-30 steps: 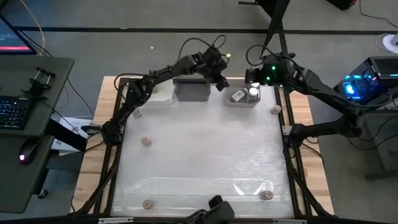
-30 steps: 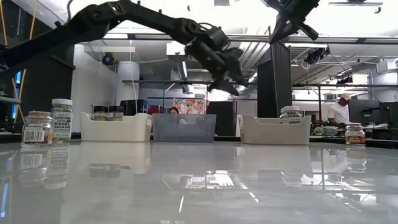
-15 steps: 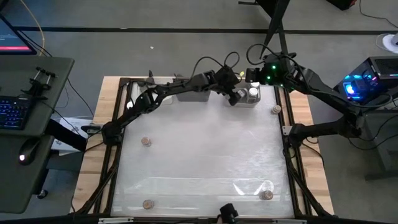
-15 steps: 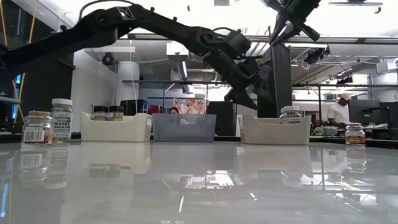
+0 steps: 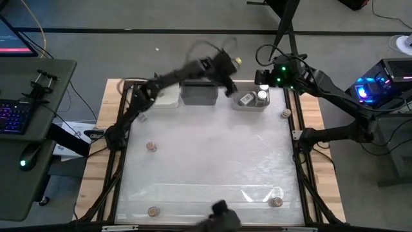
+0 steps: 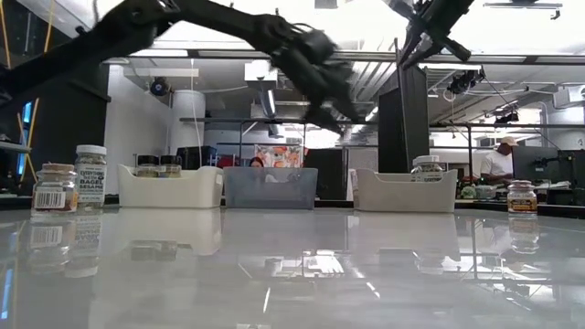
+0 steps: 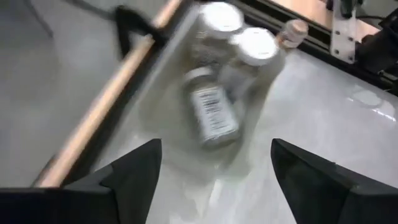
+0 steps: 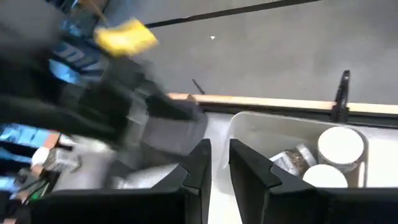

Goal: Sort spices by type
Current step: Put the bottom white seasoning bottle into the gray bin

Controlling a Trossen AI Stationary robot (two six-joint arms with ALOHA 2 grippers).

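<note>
- Left gripper (image 5: 226, 82), fingers spread and empty, hovers at twelve o'clock beside the white bin (image 5: 251, 107) holding three jars (image 7: 211, 115).
- Right gripper (image 8: 214, 163), nearly closed and empty, waits above that bin.
- Best next: fetch stray jars (image 5: 151, 147) at nine o'clock, gripping squarely.

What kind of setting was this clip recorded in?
Probably a robotics lab or open workshop. A desk with a keyboard and mouse stands beside the wood-framed table, a lit computer case sits on the other side, and exposed ceiling pipes run overhead.

Grey floor (image 5: 193, 16), desk w/ keyboard (image 5: 14, 116) at left
</note>
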